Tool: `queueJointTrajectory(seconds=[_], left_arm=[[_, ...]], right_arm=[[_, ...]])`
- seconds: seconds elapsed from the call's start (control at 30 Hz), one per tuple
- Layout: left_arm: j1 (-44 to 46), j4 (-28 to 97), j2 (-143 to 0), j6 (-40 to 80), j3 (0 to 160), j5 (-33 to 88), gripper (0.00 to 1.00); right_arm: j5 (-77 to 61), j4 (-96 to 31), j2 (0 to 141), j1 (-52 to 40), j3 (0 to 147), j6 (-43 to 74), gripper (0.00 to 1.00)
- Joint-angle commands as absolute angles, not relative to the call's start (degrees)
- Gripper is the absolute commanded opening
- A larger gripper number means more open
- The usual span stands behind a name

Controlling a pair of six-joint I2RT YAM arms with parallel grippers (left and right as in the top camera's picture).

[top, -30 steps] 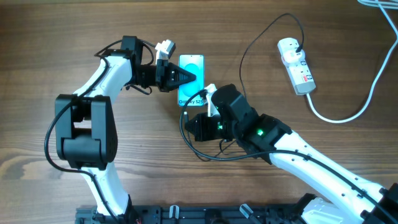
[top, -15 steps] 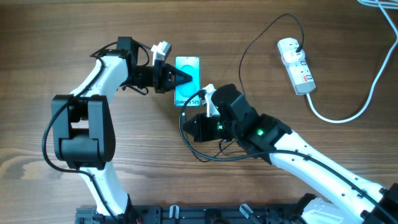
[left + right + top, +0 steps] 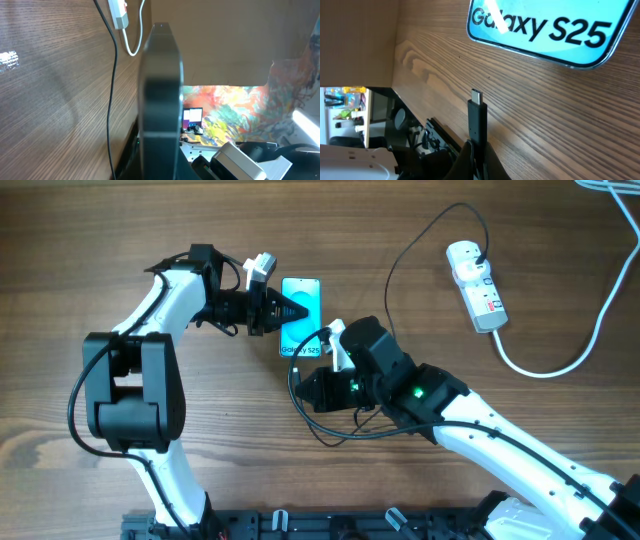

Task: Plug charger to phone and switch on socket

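The phone (image 3: 301, 292), teal screen with "Galaxy S25" text, is held by its side in my shut left gripper (image 3: 296, 311), left of the table's centre. In the left wrist view the phone (image 3: 161, 90) shows edge-on as a dark slab. My right gripper (image 3: 311, 387) sits just below the phone, shut on the charger plug (image 3: 477, 120). The plug's metal tip points at the phone's (image 3: 545, 25) lower edge, a short gap away. The black cable (image 3: 400, 255) runs to the white socket (image 3: 477, 284) at the upper right.
The charger cable loops on the wood under my right arm (image 3: 335, 435). A thick white cord (image 3: 560, 365) curves from the socket to the right edge. The socket (image 3: 119, 12) and black cable (image 3: 112, 100) also show in the left wrist view.
My left gripper has carried the phone a little to the left and tilted it slightly. The right gripper with the plug has shifted slightly down.
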State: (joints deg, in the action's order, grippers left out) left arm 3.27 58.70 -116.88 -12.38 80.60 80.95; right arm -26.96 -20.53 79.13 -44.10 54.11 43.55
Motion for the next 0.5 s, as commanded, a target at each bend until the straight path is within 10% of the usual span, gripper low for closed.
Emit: queueJointTrajectory(seconds=[0.0, 0.47], left_arm=[[3.14, 58.61, -114.74, -15.00, 81.23, 82.83, 0.04], [3.14, 59.02, -114.74, -15.00, 81.23, 82.81, 0.04]], right_arm=[[-24.47, -21.74, 79.55, -44.34, 53.91, 45.01, 0.04], [-22.50, -18.61, 82.70, -44.36, 53.87, 43.72, 0.04]])
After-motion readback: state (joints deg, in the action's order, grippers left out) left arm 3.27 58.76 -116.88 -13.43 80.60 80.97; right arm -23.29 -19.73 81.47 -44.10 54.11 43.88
